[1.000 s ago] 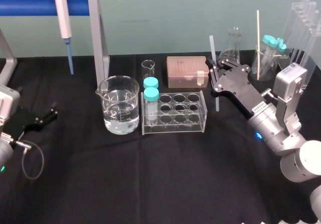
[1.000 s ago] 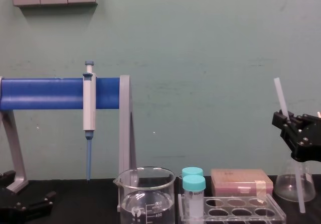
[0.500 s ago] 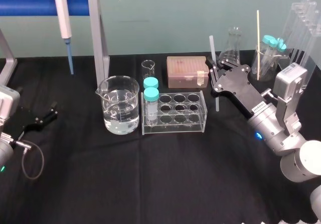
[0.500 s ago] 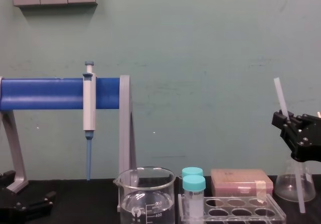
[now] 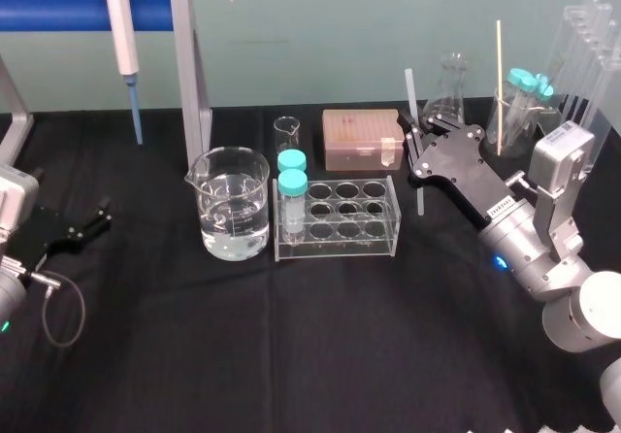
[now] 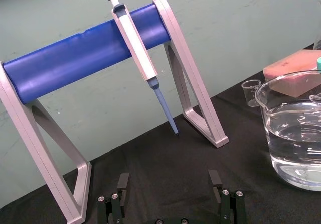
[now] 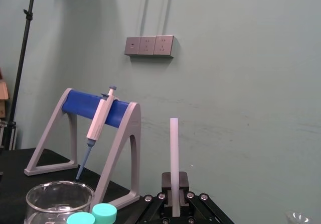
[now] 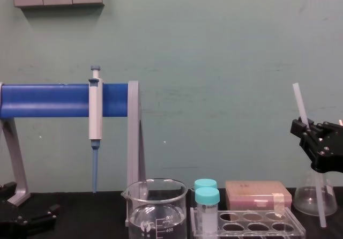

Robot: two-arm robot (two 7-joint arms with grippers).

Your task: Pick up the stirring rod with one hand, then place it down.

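The left gripper [image 5: 97,216] is seen low at the far left edge of the black table [image 5: 291,355], with its arm drawn back and its fingers [image 6: 124,183] spread wide apart around nothing. Behind it, a grey-and-blue pipette [image 5: 121,27] is hung tip down from the blue bar of a grey stand [image 5: 190,74]. Near the middle, a beaker [image 5: 231,215] partly filled with clear liquid is set just beside a clear tube rack [image 5: 340,221]. A scale is printed on the beaker, and the figure "400" [image 8: 172,229] can be read on it. Two tubes with teal caps [image 5: 292,183] are stood at the left end of the rack. A pink box [image 5: 362,138] is placed behind the rack.

To the right, the right gripper [image 5: 417,158] is reached forward and raised above the table, with its arm stretched in from the lower right. The stirring rod [image 5: 410,98] is clamped between its narrowed fingers [image 7: 181,181] and is held nearly upright, slightly tilted, in front of a glass flask [image 5: 450,85]. Whether the rod's lower end touches the table cannot be told. A white label [image 5: 501,207] is fixed on the right wrist, but its writing cannot be read.
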